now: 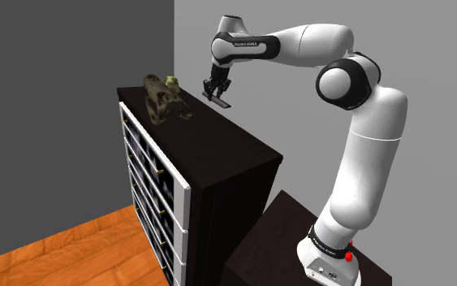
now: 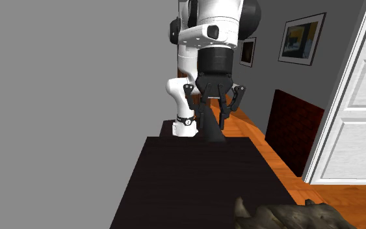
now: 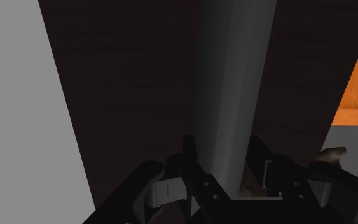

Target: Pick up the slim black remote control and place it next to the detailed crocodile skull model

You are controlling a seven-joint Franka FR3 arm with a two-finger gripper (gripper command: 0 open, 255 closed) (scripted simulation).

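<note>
My black gripper (image 1: 216, 88) is shut on the slim dark remote (image 1: 219, 102), which hangs tilted a little above the dark cabinet top (image 1: 218, 150). The mottled brown crocodile skull (image 1: 163, 99) lies on the same top, toward the shoulder view's left of the gripper. From the second exterior view the gripper (image 2: 212, 112) clasps the remote (image 2: 211, 129) over the far end of the cabinet top (image 2: 194, 175), with the skull (image 2: 292, 215) at the near end. In the wrist view the remote (image 3: 231, 95) runs away from the gripper (image 3: 225, 159) between its fingers (image 3: 189, 149).
The cabinet has a white drawer front (image 1: 149, 187) with small knobs. A dark box stand (image 1: 275, 244) carries the arm's base. Wooden floor (image 1: 72, 252) lies below. A white door (image 2: 350, 97), framed pictures (image 2: 301, 39) and a low dark cabinet (image 2: 295, 130) are on the second exterior view's right.
</note>
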